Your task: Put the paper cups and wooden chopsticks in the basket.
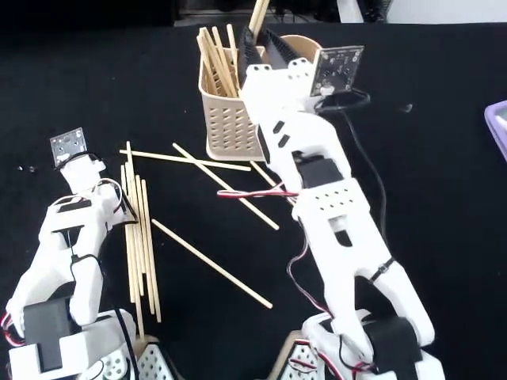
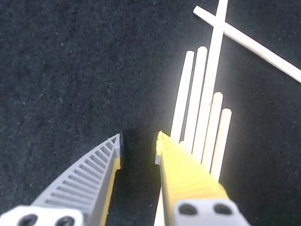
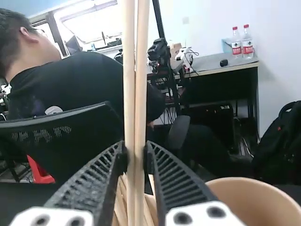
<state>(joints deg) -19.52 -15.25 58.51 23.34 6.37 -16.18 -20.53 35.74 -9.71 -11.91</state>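
A beige perforated basket (image 1: pixel 230 123) stands at the back centre with several wooden chopsticks (image 1: pixel 215 62) upright in it. My right gripper (image 1: pixel 257 47) hangs over the basket, shut on two chopsticks (image 3: pixel 135 84) held upright. A paper cup (image 1: pixel 305 43) shows just behind it, and its rim (image 3: pixel 254 193) lies close to that gripper (image 3: pixel 135 153). My left gripper (image 2: pixel 138 141) is open, low over the black table, with nothing between its fingers. A bundle of chopsticks (image 2: pixel 202 103) lies right beside its yellow finger (image 2: pixel 183 174).
Loose chopsticks lie across the table's middle: one near the basket (image 1: pixel 184 159), one slanted (image 1: pixel 226 188), one nearer the front (image 1: pixel 210 264), plus the bundle (image 1: pixel 139 237) by the left arm (image 1: pixel 75 214). A purple object (image 1: pixel 497 123) sits at the right edge.
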